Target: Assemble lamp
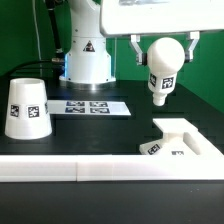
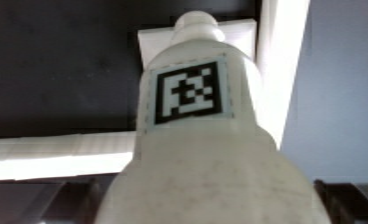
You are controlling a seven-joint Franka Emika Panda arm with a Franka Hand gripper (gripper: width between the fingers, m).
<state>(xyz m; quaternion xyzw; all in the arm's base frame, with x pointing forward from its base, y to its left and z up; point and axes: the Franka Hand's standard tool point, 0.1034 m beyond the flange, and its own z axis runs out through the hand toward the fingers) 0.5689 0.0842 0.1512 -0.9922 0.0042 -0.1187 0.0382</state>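
- Exterior view: the bulb [image 1: 162, 78] hangs in the air at the exterior view's right, ball end up and narrow stem pointing down, leaning slightly off upright.
- The jaws are closed on the bulb's rounded upper end, one finger on each side.
- In the wrist view the bulb [image 2: 195, 130] fills the middle of the frame, seen along its length, so little can be made out beneath it.
- The base [image 1: 186, 140] lies on the counter [image 1: 100, 135] below the bulb and a little toward the exterior view's right; the stem is well clear of it.
- The shade [image 1: 27, 108] stands on its wide end, well apart at the exterior view's left.
- The marker board [image 1: 92, 105] lies flat between the shade and the arm's pedestal [image 1: 85, 55]; a long white rail [image 1: 60, 170] runs along the counter's near edge.
- Risk, as I judge it: the grip sits on a curved surface, so the bulb could swivel or slip when its stem meets the base.
- With the stem leaning and off to one side, it may catch the base's raised edge instead of its seat and push the loose base across the counter.
- Markings: each lamp part carries black square tags, patterns and not letters. No brand or readable words show.
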